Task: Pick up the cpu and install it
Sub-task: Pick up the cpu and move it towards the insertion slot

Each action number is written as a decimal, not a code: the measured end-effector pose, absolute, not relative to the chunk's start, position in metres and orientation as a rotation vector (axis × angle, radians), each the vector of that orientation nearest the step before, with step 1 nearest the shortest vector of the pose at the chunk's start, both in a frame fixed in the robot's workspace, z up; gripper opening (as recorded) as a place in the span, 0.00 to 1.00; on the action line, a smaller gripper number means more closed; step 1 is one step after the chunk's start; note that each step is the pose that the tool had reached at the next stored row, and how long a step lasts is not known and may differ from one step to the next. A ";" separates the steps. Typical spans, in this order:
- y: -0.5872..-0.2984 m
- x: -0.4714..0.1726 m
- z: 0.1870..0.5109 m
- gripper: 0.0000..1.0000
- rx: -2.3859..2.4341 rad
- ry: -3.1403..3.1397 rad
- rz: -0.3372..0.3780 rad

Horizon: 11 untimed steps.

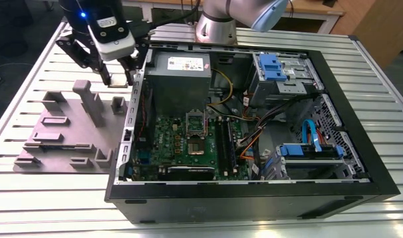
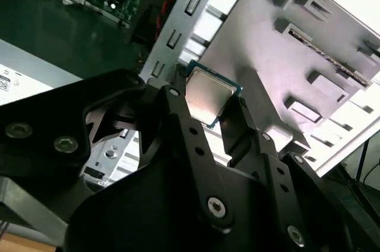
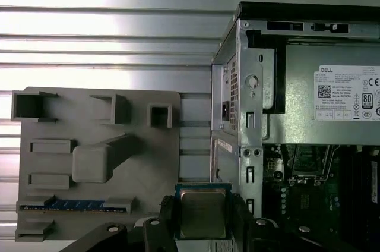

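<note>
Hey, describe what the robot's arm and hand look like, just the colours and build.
The arm is a silver-grey tube with a pale blue joint cap. The hand has black linked fingers dotted with silver screws, set under a white block near a small blue light. A black cable runs by the wrist.

Dull silvery metal tops the cpu (image 2: 208, 94), edged in green board; the end effector (image 3: 203, 210) is matt black. The tray (image 3: 142, 169) is matt grey plastic, the ribbed worktop (image 3: 119, 32) bare metal with a bright sheen, the computer case (image 1: 241, 203) unpainted steel inside smooth black outer panels.
</note>
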<state>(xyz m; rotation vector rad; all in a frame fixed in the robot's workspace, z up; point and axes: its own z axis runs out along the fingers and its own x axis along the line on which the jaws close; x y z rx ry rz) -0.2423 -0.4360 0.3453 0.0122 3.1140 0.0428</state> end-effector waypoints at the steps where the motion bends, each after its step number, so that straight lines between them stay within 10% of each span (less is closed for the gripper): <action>1: -0.436 -0.239 0.345 0.47 0.012 3.114 0.043; 11: -0.436 -0.215 0.345 0.47 0.014 3.114 0.043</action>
